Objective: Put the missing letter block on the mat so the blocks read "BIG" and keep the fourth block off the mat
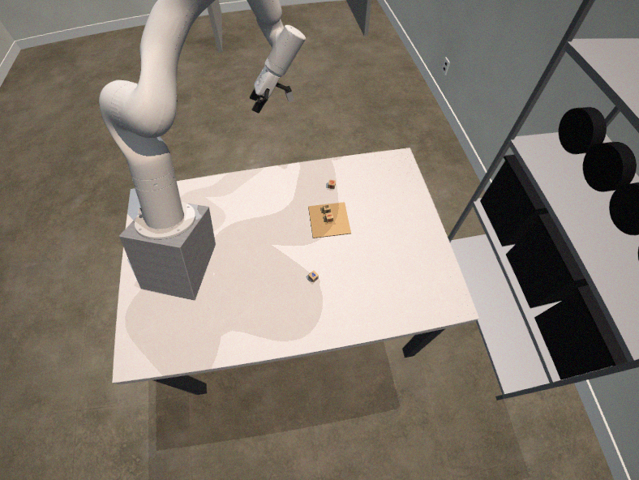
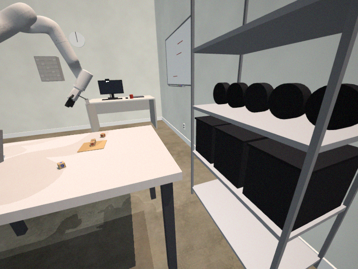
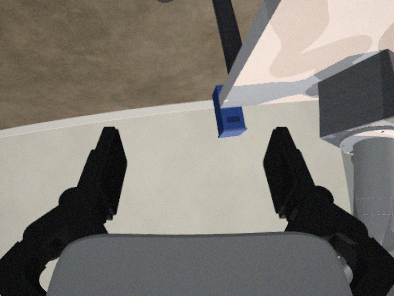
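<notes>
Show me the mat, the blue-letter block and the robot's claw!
Mat [image 1: 338,229], top view, its bare near part.
Blue-letter block [image 1: 312,276], top view, its top face.
Gripper [image 1: 272,99], top view, between its open fingertips.

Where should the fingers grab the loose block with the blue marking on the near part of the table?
Take the blue-marked block by two opposite side faces, coming straight down from above. It lies flat and alone on the table, off the mat, so all sides look free. The open gripper hangs high, holding nothing.
</notes>
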Tool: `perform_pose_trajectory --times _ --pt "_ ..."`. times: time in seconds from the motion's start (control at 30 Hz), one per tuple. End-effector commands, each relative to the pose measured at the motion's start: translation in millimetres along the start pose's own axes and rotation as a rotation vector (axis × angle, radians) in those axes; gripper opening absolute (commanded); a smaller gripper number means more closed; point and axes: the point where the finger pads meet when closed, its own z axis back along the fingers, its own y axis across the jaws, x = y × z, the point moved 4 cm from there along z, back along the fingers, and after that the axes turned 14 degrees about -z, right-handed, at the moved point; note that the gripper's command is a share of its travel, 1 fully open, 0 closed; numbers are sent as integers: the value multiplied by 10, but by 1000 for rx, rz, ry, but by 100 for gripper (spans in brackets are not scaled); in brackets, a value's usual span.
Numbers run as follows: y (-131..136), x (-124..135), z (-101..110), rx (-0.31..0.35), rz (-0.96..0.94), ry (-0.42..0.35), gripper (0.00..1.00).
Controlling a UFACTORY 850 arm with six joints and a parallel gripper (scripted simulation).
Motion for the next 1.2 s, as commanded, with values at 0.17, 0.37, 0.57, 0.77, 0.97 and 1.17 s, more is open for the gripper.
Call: perform_pose_trajectory --times 0.17,0.37,0.57,0.77,0.97,1.17 --pt "663 -887 629 -47 -37 115 100" --pt "1093 -1275 925 -61 -60 175 100" --pt "1713 -1705 1280 -70 -92 250 100" --pt "2262 -1992 1542 -71 -121 308 100" --pt "2970 -2260 1827 -63 -157 375 100" --pt "3728 -2441 2077 -46 -196 439 100"
